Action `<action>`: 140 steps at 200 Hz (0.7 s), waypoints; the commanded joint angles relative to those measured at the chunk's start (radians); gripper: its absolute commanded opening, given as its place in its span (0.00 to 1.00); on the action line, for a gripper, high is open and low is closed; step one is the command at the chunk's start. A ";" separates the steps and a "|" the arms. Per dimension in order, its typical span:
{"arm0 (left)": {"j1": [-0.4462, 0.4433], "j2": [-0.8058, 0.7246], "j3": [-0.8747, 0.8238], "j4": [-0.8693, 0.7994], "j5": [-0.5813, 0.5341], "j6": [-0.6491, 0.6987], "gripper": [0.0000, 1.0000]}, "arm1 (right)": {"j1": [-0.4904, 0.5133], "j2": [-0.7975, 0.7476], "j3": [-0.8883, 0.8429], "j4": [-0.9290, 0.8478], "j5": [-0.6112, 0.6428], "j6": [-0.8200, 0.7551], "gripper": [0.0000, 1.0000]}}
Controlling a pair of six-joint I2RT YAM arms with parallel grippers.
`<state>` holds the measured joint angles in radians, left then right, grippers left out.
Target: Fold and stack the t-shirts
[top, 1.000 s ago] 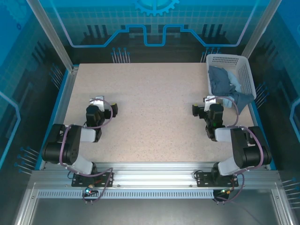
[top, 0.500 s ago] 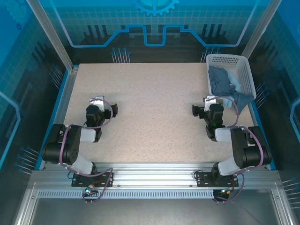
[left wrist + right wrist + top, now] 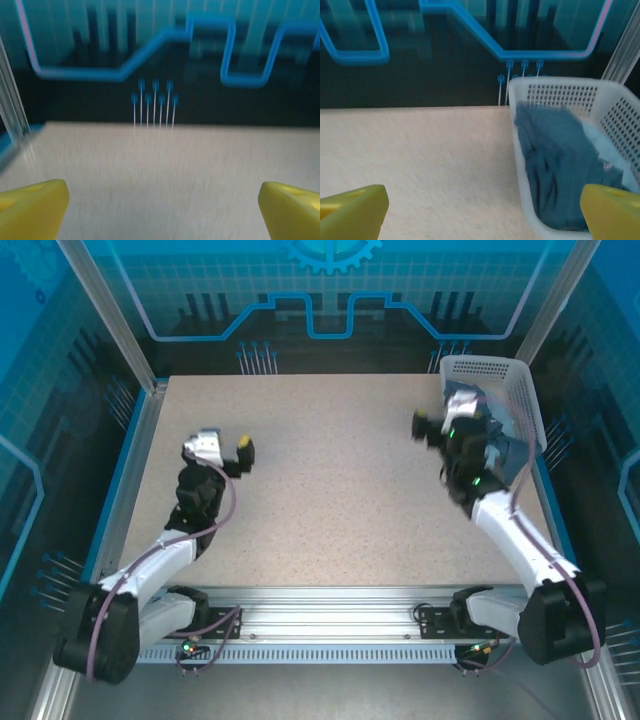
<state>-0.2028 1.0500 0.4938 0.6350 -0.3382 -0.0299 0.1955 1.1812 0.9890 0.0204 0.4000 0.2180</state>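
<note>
Over in the far-right corner, the dark slate-blue cloth t-shirt (image 3: 555, 165) lies bunched partly over the pale blue cloth t-shirt (image 3: 606, 145) inside the white plastic lattice basket (image 3: 555, 86). Left tool (image 3: 224, 446) and right tool (image 3: 440, 413) gape empty. Grabbing deep may lift both shirts or snag the basket.

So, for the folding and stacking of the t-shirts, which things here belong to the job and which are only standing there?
Belong to the job:
- dark slate-blue t-shirt, crumpled in the basket
- pale blue t-shirt, beside it in the basket

Only standing there:
- white lattice basket, which holds both shirts
- speckled table
</note>
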 commanded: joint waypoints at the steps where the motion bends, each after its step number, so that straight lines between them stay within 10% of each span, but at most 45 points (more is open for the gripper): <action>1: 0.008 -0.047 0.321 -0.565 -0.163 -0.365 0.99 | -0.112 0.093 0.354 -0.647 -0.065 0.404 1.00; 14: 0.065 -0.003 0.428 -0.683 -0.104 -0.620 0.99 | -0.206 0.186 0.461 -0.680 -0.271 0.385 0.88; 30: 0.161 0.116 0.549 -0.710 0.210 -0.765 0.99 | -0.226 0.291 0.627 -0.803 -0.166 0.405 0.70; 67: -0.007 0.364 0.888 -0.922 0.414 -0.658 0.99 | -0.336 0.594 0.949 -0.995 -0.271 0.355 0.69; 140: -0.236 0.424 0.845 -0.847 0.555 -0.673 0.86 | -0.430 0.893 0.979 -0.947 -0.441 0.304 0.58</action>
<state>-0.4049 1.4937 1.3537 -0.2268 0.1364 -0.6830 -0.2131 2.0468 1.9755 -0.9348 0.0494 0.5388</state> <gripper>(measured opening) 0.896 0.621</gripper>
